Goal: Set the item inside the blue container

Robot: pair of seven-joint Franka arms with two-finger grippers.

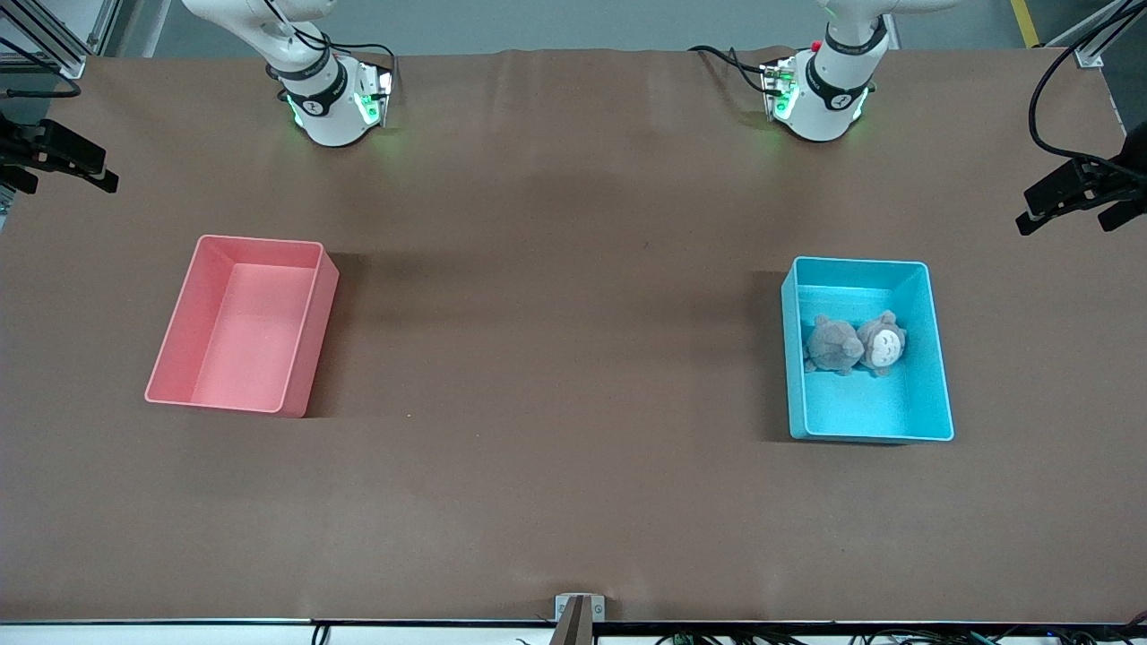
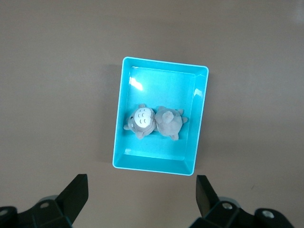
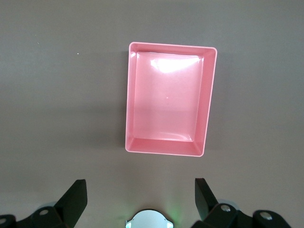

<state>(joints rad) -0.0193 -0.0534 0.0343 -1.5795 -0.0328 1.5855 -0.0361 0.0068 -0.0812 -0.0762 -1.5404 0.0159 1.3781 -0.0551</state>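
Two plush toys [image 1: 854,345] side by side inside blue container [image 1: 932,358], at 3 o'clock on table [image 1: 556,358]. Pink bin [image 1: 309,336] at 9. Left gripper [image 2: 141,194] and right gripper [image 3: 140,194] high up, released, waiting.

Two plush toys [image 1: 853,346] lie side by side, touching, in the blue container [image 1: 932,358], which sits toward the left arm's end of the surface [image 1: 556,358], well apart from another bin [image 1: 309,331].
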